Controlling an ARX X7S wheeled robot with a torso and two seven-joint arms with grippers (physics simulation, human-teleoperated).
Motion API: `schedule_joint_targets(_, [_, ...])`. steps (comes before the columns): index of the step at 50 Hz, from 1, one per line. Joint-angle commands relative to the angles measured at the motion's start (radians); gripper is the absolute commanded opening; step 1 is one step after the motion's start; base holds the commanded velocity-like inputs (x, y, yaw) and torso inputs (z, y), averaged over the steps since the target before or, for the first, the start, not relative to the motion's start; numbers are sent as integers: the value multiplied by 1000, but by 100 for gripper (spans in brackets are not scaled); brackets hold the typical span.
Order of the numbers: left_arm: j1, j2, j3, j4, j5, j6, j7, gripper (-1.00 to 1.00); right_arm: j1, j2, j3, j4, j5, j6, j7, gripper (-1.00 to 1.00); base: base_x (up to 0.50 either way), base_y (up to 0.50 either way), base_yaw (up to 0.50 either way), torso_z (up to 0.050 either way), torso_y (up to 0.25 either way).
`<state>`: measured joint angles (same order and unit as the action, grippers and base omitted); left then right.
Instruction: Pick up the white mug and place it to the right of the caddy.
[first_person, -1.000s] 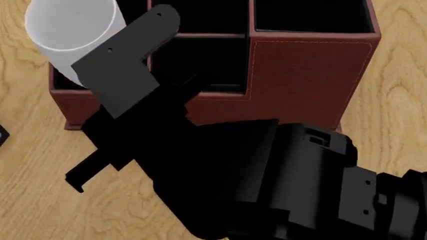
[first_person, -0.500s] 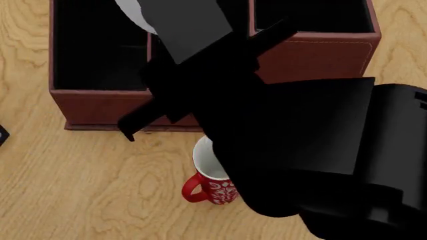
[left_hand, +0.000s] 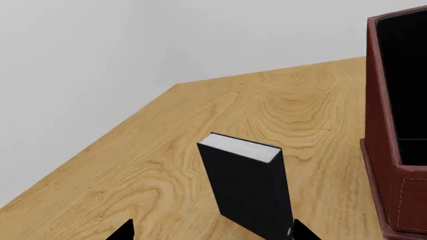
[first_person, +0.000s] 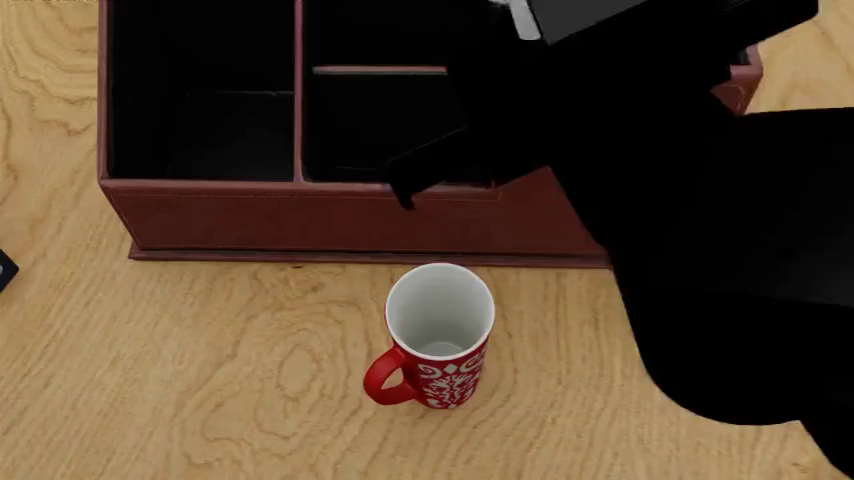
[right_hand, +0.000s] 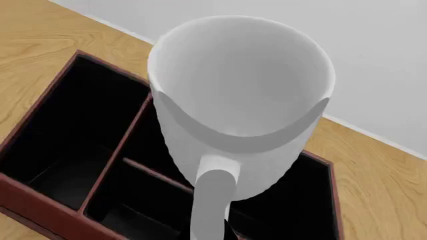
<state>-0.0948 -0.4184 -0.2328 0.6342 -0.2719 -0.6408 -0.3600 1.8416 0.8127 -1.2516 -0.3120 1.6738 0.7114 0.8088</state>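
The white mug (right_hand: 240, 110) hangs in the air above the caddy (right_hand: 80, 165), over its black-lined compartments. My right gripper (right_hand: 217, 234) is shut on the mug's loop handle, which points toward the wrist camera. In the head view only a white sliver of the mug (first_person: 517, 14) peeks out at the top edge, behind my black right arm (first_person: 694, 200). That arm covers the right part of the caddy (first_person: 267, 215). My left gripper (left_hand: 213, 232) is open, low over the table, with its fingertips (left_hand: 123, 231) either side of a black book-like box.
A red mug with a white pattern (first_person: 438, 345) stands upright in front of the caddy. The black book-like box (left_hand: 247, 190) stands on end left of the caddy wall (left_hand: 393, 165); its corner (first_person: 4, 268) shows at the head view's left edge. The table edge (left_hand: 100, 135) runs beyond it.
My right arm has carried the white mug to the right, from over the caddy's left side to its middle. The red mug, hidden before, is now fully in view.
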Motion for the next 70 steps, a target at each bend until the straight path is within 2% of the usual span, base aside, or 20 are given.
schedule_joint_targets(1, [0, 0, 7, 4, 0, -2, -5, 100, 62, 96, 31, -9, 3, 67, 34, -100, 0, 0, 0, 0, 0])
schedule_joint_targets(37, [-35, -7, 37, 7, -6, -18, -11, 100, 144, 326, 47, 28, 28, 217, 104, -100, 0, 0, 0, 0, 1])
schedule_joint_targets(50, [-33, -7, 43, 11, -6, -17, -15, 100, 62, 400, 40, 21, 31, 146, 88, -100, 0, 0, 0, 0, 1])
schedule_joint_targets(70, [-18, -10, 45, 2, 0, 0, -18, 100, -74, 401, 2, 91, -27, 24, 20, -100, 0, 0, 0, 0, 1])
